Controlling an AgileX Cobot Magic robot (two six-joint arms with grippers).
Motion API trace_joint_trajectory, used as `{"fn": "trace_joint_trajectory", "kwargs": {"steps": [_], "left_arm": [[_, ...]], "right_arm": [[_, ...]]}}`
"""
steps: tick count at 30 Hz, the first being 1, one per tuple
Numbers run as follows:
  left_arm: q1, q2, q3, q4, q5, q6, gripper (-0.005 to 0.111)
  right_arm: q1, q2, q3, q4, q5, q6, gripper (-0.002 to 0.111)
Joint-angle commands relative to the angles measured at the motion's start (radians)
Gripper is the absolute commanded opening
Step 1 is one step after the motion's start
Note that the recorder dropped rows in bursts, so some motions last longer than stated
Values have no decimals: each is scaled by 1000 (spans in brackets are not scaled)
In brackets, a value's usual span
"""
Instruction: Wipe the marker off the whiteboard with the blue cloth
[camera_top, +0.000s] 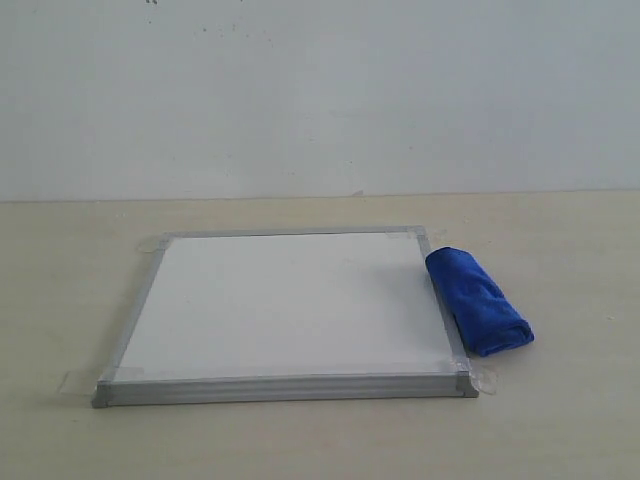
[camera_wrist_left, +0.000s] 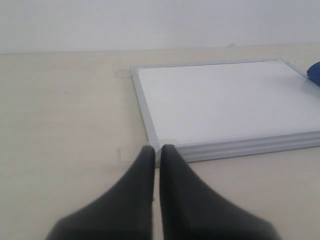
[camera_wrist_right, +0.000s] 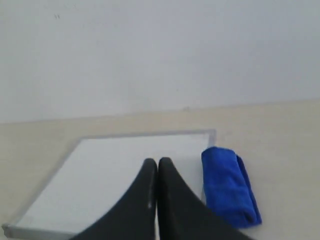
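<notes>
The whiteboard (camera_top: 285, 305) lies flat on the table, silver frame and tape tabs at its corners. Its white face shows no marker line in any view. The blue cloth (camera_top: 477, 300) lies rolled on the table against the board's right edge, also seen as the blue cloth (camera_wrist_right: 228, 192) and a sliver of the blue cloth (camera_wrist_left: 314, 73). No gripper appears in the exterior view. My left gripper (camera_wrist_left: 156, 149) is shut and empty, near the whiteboard (camera_wrist_left: 225, 100) at its front left corner. My right gripper (camera_wrist_right: 157, 162) is shut and empty, in front of the whiteboard (camera_wrist_right: 115, 170), short of it.
The beige table (camera_top: 560, 420) runs out on all sides of the board. A plain white wall (camera_top: 320, 90) stands behind the table's far edge.
</notes>
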Motion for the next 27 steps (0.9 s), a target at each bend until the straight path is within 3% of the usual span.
{"fn": "trace_joint_trajectory", "kwargs": {"steps": [1, 5, 9, 15, 23, 27], "left_arm": [[0, -2, -2, -10, -6, 1, 4], [0, -2, -2, -10, -6, 1, 4], [0, -2, -2, -10, -6, 1, 4], [0, -2, -2, -10, -6, 1, 4], [0, -2, -2, -10, -6, 1, 4], [0, -2, -2, -10, -6, 1, 4]], "right_arm": [[-154, -308, 222, -5, -145, 32, 0], [-272, -466, 340, -5, -169, 216, 0], [-324, -480, 348, -5, -167, 376, 0], [-324, -480, 348, -40, -106, 146, 0], [-322, -480, 348, -51, 256, 91, 0], [-322, -480, 348, -59, 258, -62, 0]]}}
